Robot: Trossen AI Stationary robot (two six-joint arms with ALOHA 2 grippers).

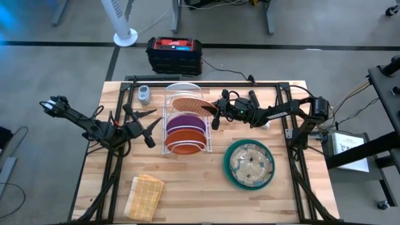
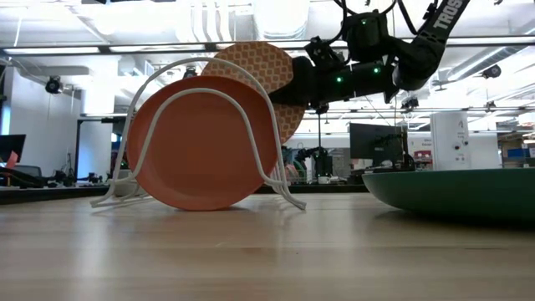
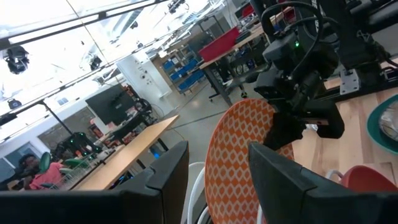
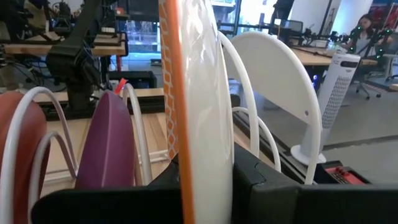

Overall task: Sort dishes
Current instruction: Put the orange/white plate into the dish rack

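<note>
A white wire rack (image 1: 167, 119) stands mid-table. A purple plate (image 1: 184, 122) and a plain orange plate (image 1: 185, 139) stand on edge in its near slots. My right gripper (image 1: 214, 112) is shut on the orange-patterned plate (image 1: 189, 104) over the rack's far slots. My left gripper (image 1: 145, 127) is open and empty just left of the rack. The teal-green plate (image 1: 230, 172) lies flat at the near right, and the clear glass plate (image 1: 251, 161) lies in it. My right gripper pinches the patterned plate's rim (image 4: 198, 146) between its two fingers, one on each face, on the side toward the table's right. The fingers come about level from the right. The plate stands on edge, slightly tilted. The orange plate (image 2: 201, 142) hides its lower edge.
A tan woven cloth (image 1: 145, 195) lies near the front left. A small grey object (image 1: 144, 94) sits at the far left of the table. A black and red box (image 1: 175, 54) stands on the floor behind the table. Bare wood shows in front of the rack.
</note>
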